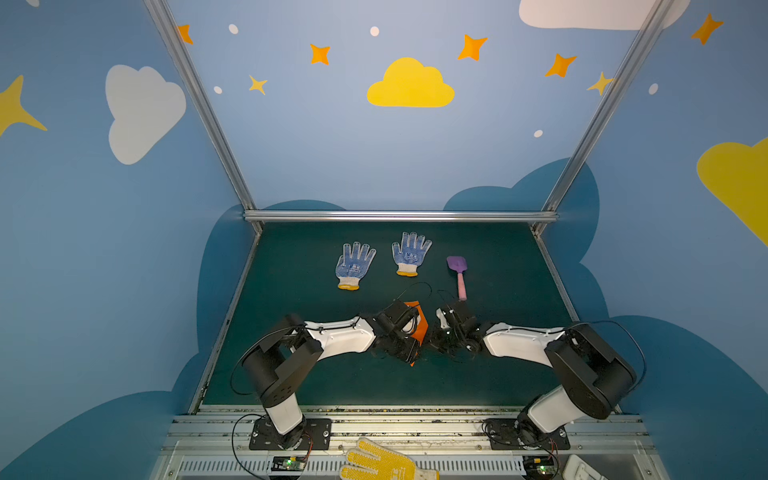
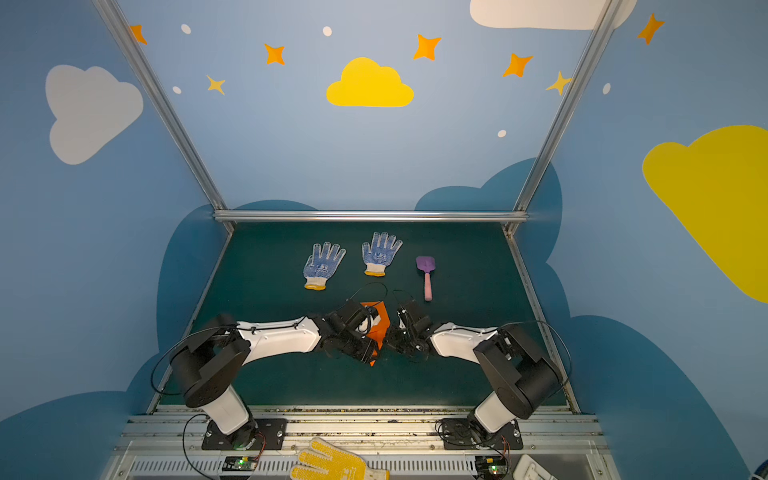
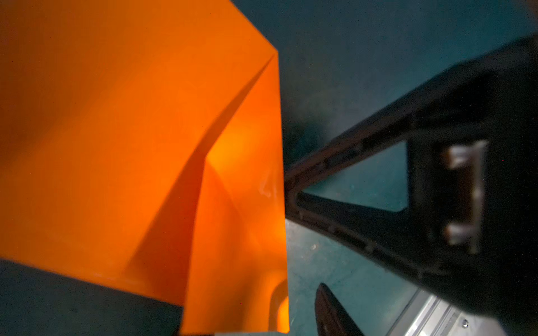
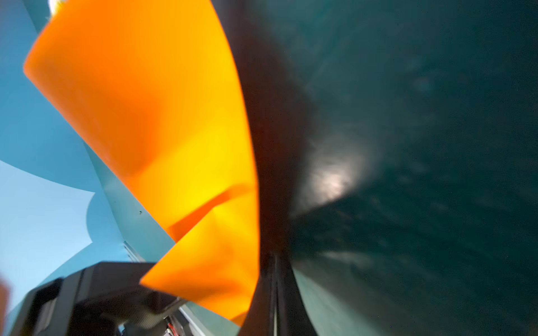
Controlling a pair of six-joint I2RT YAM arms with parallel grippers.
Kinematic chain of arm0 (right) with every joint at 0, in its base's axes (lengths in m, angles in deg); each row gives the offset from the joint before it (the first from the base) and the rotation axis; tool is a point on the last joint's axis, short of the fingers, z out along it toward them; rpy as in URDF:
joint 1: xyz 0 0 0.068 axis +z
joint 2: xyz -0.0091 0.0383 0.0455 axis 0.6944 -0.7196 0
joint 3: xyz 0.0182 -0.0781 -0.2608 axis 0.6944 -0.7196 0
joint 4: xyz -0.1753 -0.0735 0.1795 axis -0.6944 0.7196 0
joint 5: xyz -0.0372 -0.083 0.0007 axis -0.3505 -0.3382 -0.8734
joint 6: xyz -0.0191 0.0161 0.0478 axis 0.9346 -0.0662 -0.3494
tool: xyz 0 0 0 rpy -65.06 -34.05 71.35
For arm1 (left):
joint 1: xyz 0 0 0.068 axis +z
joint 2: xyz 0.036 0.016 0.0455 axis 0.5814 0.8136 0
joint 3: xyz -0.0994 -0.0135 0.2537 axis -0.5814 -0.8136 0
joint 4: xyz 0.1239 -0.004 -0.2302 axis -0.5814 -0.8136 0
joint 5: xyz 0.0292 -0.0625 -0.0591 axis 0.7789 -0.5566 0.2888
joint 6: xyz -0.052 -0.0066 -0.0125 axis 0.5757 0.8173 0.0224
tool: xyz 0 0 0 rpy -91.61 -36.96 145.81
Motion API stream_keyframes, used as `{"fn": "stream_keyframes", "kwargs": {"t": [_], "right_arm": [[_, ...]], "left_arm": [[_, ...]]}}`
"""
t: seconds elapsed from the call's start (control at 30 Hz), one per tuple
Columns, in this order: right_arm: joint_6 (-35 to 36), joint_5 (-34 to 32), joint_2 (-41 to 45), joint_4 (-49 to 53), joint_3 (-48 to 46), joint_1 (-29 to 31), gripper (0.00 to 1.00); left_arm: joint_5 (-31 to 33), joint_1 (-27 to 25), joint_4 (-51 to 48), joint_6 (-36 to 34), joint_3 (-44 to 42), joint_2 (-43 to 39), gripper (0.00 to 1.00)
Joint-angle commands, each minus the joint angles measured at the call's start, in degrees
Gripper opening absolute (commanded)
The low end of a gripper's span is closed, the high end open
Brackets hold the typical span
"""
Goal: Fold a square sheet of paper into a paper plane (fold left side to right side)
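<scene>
Both top views show only a strip of the orange paper [image 1: 422, 328] between the claws at mid-tabletop [image 1: 457, 386]. Its long axis runs far to near, with the tip toward the arm bases. The left wrist view adds creased layers and the left claw [image 3: 302, 312], released. The right claw [image 4: 275, 273] is clenched just beside the paper's edge.

Under the jaws I saw a dark green mat [image 1: 498, 270], dull except for one pale patch of glare [image 4: 334, 177] close beside them. Beyond the jaws a silver crossbar [image 1: 399, 215] closed the mat's far edge, and slanting metal posts [image 1: 199, 104] rose from its ends. The blue wall [image 1: 395, 166] past it carried a yellow cloud [image 1: 409, 85], orange stars [image 1: 471, 46] and white dots. High above the jaws, on a side wall, sat a white cloud [image 1: 141, 112].
</scene>
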Motion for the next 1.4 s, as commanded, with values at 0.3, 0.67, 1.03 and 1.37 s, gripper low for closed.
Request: {"fn": "stream_keyframes", "kwargs": {"t": [0.3, 0.67, 1.03, 1.37], "right_arm": [[4.84, 3.99, 10.18, 2.69, -5.80, -7.94, 0.27], [6.44, 6.98, 8.21, 4.05, -3.16, -10.70, 0.39], [6.69, 9.01, 4.77, 2.60, -2.16, -11.03, 0.40], [6.95, 12.18, -0.18, 0.73, 1.63, -10.18, 0.43]], "left_arm": [[-8.89, 5.62, 5.38, 6.57, -3.94, -11.20, 0.60], [-12.67, 2.96, 5.85, 5.92, 4.50, -1.74, 0.59], [-9.78, 5.33, 5.49, 5.98, 3.45, 1.58, 0.53], [-7.94, 7.48, 6.43, 5.93, -0.51, 2.38, 0.48]]}}
